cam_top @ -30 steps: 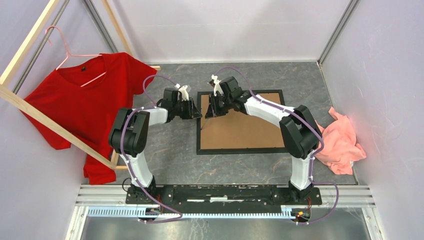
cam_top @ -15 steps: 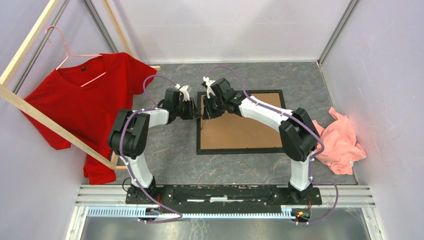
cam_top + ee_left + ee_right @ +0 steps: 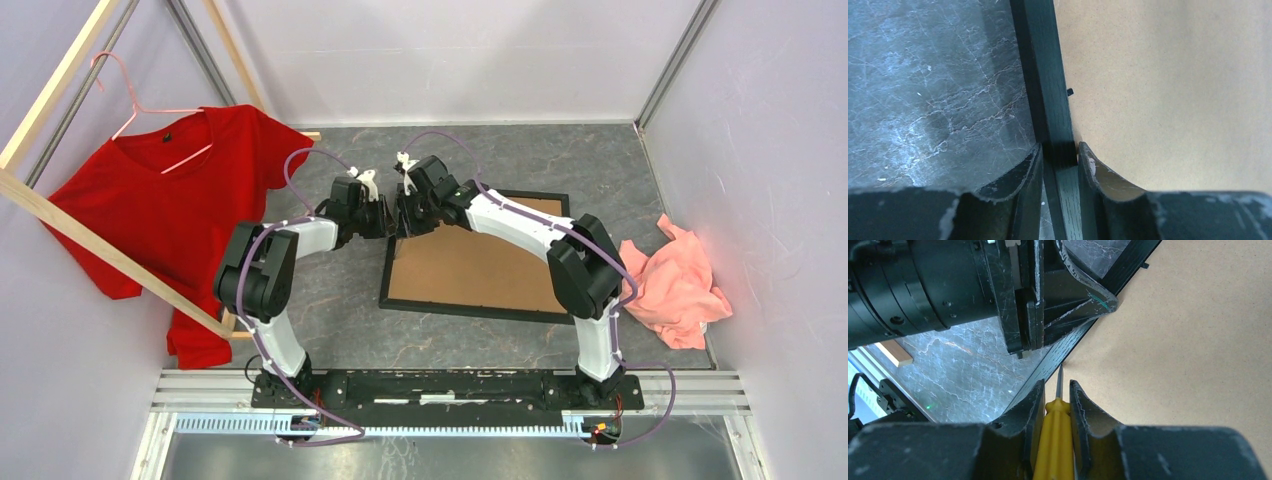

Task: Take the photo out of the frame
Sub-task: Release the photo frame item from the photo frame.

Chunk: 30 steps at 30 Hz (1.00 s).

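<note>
A large thin black rectangular picture frame (image 3: 470,312) lies face down at the centre of the overhead view on the grey marble-patterned tabletop (image 3: 330,300). Its brown backing board (image 3: 470,270) faces up, and its sides are skewed slightly against the tabletop's edges. The two arms meet over the frame's upper left corner.

The left gripper (image 3: 388,225) has its fingers (image 3: 1030,167) closed on the frame's left rail (image 3: 1040,75), one on the tabletop side and one on the backing board (image 3: 1173,90) side.

The right gripper (image 3: 405,222) has its fingers (image 3: 1030,410) clamped on a yellow-handled screwdriver (image 3: 1055,440). The thin metal tip points at the seam where the black rail (image 3: 1048,372) meets the backing board (image 3: 1188,350), just beside the left gripper (image 3: 1063,300). Whether the tip touches the seam cannot be told.

At the left of the overhead view, a red T-shirt (image 3: 170,210) hangs from a pink wire hanger (image 3: 135,100) on a pale wooden rack (image 3: 60,225). A crumpled salmon-pink cloth (image 3: 675,285) lies at the right edge of the tabletop.
</note>
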Each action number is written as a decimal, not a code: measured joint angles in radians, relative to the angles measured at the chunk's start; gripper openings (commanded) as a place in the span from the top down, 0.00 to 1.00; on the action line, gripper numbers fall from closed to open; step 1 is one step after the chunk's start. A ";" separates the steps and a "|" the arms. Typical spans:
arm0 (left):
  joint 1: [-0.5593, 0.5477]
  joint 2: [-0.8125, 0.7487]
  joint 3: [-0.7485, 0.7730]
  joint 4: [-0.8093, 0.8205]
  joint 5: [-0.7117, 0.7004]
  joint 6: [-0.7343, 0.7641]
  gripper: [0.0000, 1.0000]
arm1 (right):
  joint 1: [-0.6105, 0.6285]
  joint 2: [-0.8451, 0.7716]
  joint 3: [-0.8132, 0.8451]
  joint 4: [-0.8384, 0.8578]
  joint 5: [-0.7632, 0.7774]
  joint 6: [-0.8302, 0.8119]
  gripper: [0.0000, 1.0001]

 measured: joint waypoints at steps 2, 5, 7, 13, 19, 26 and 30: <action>-0.003 -0.003 -0.001 0.000 -0.013 0.000 0.98 | 0.000 0.006 0.008 -0.002 0.000 0.014 1.00; -0.010 -0.006 -0.001 0.000 -0.031 0.000 0.98 | 0.001 0.014 0.023 -0.011 0.000 0.021 1.00; -0.016 -0.009 -0.002 0.000 -0.046 0.000 0.98 | 0.001 0.018 0.031 -0.018 -0.001 0.021 1.00; -0.023 -0.012 -0.002 -0.003 -0.067 0.000 0.98 | -0.022 0.017 0.018 -0.006 -0.062 0.019 1.00; -0.029 -0.007 0.005 0.002 -0.073 0.000 0.98 | -0.089 -0.036 -0.083 0.082 -0.298 -0.006 1.00; -0.029 -0.003 0.010 0.004 -0.053 0.000 0.98 | -0.203 -0.254 -0.187 0.136 -0.502 -0.100 1.00; -0.013 0.005 0.019 -0.008 -0.016 -0.014 0.98 | -0.360 -0.329 -0.265 0.186 -0.533 -0.129 1.00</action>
